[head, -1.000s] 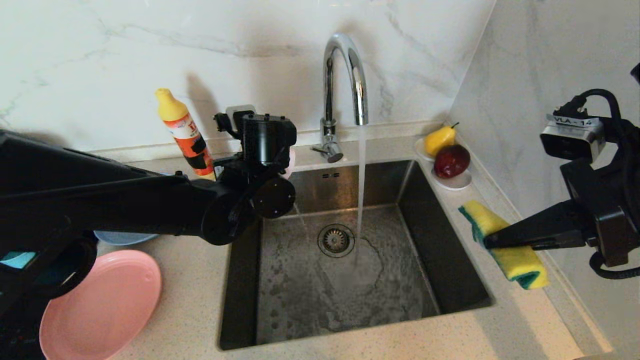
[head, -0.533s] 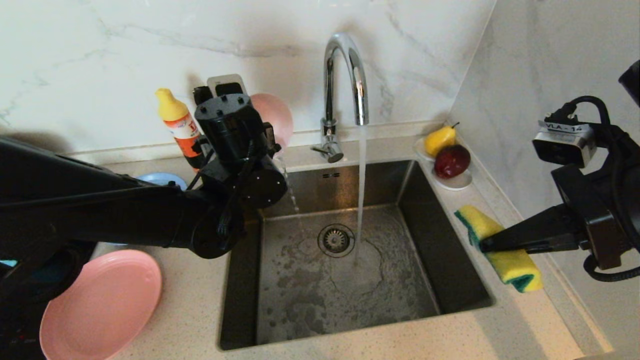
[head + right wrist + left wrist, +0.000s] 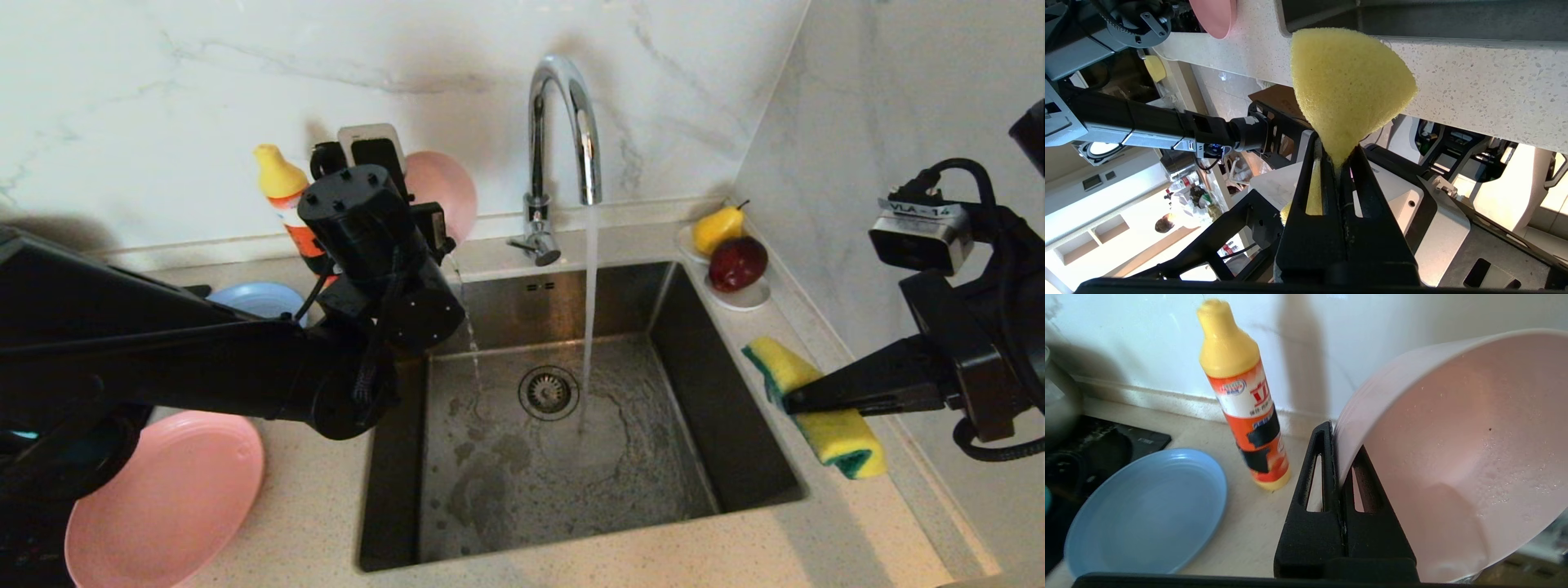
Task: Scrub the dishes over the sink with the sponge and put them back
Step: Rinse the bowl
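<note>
Precariously, the left gripper (image 3: 1337,473) is pinching the wet, pale pink plastic bowl's (image 3: 1453,457) thin rim, risking slippage; the right gripper (image 3: 796,400) is squeezing the yellow, green-backed sponge (image 3: 824,429).

The head camera looks steeply down on the sink (image 3: 563,408) and counter from above. The left wrist camera sits close behind its fingers, facing the detergent bottle (image 3: 1244,396) and blue plate (image 3: 1147,510), both shared with the head view. The right wrist camera peers past the sponge (image 3: 1347,85) toward the counter edge.
</note>
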### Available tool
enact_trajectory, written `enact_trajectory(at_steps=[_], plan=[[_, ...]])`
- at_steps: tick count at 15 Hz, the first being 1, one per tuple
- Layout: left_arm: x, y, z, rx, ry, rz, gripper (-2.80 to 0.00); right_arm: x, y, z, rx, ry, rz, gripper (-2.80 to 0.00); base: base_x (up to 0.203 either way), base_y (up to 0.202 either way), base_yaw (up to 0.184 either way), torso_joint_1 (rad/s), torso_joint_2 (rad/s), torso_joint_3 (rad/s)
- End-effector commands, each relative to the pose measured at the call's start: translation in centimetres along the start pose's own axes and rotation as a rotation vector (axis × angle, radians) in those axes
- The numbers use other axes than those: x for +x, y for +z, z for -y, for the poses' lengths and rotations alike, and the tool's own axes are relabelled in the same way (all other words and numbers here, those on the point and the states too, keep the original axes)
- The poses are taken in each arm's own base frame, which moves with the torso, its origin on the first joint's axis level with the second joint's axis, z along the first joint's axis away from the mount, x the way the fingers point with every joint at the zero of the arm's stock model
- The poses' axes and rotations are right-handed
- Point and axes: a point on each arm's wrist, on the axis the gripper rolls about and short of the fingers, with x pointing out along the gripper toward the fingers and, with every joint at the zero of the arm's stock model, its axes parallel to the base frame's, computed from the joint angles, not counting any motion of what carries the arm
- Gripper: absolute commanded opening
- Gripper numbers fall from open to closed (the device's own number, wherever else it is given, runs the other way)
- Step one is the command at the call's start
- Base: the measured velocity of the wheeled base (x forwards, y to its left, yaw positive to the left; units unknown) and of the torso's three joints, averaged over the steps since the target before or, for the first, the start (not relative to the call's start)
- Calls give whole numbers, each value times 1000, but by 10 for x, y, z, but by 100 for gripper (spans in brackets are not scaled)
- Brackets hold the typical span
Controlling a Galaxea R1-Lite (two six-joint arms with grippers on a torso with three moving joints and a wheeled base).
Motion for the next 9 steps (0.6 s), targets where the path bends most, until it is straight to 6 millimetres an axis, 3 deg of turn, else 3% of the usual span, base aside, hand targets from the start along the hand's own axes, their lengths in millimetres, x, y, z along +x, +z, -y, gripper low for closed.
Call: enact_trajectory(at_steps=[1,5,9], plan=[[2,-3,-1,59,0,-37,-280,-2,-1,-1,1,3,-1,-280,0,0,0,0,0,0],[2,0,-11,183,-40,-124,-280,-3,-2,-1,-1,3,2,-280,0,0,0,0,0,0],[-9,13,-27,229,-269,-237,-280,-1,-2,1,3,-2,-5,-280,0,0,0,0,0,0]])
